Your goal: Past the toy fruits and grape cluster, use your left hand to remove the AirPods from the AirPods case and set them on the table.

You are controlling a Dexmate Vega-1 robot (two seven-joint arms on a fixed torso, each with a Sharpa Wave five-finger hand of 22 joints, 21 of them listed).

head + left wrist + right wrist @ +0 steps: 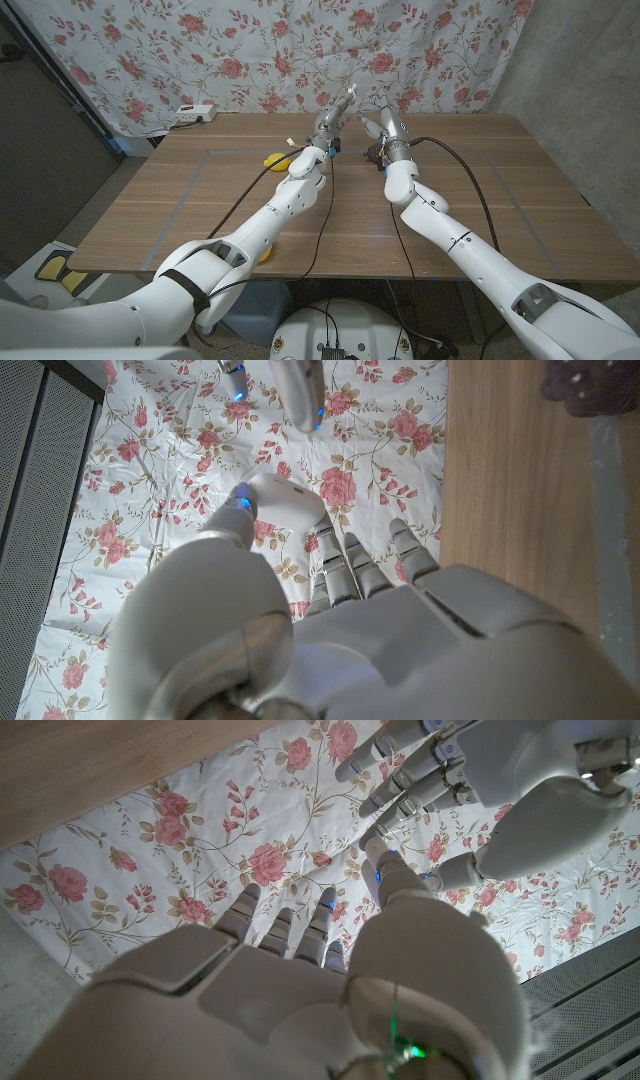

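Floral backdrop behind white AirPods case (pixel 283 500)

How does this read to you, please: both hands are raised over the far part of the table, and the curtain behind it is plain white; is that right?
Not quite: the curtain is not plain white but printed with pink roses, as the head view shows. The rest holds: the left hand and the right hand are both raised over the far part of the table.

Makeshift lab corner: bare concrete wall (pixel 560 50); floral sheet backdrop (pixel 250 45); wooden tabletop (pixel 200 210); power strip (pixel 195 114).
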